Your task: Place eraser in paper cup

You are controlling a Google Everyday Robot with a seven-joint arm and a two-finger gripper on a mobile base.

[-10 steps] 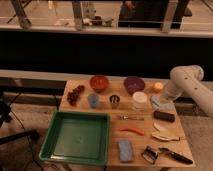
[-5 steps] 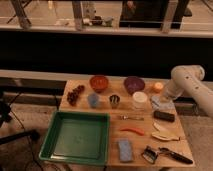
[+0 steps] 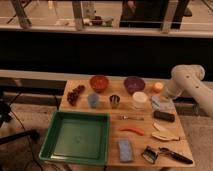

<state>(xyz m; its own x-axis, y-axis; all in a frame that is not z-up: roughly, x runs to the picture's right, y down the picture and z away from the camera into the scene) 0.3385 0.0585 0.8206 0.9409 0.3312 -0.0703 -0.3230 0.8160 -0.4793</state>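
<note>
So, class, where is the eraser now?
Camera view: the eraser lies on the right side of the table, just in front of the gripper, right of the paper cup.

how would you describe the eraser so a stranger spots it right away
On the wooden table, go to the right edge, where the white arm holds its shut end effector by a pale blue cloth. Just in front of that cloth lies the eraser: a small black block, unlike the pale curved pieces nearer the camera.

Table (image 3: 116,126), tray (image 3: 80,115), eraser (image 3: 164,116), gripper (image 3: 162,98) over right edge
</note>
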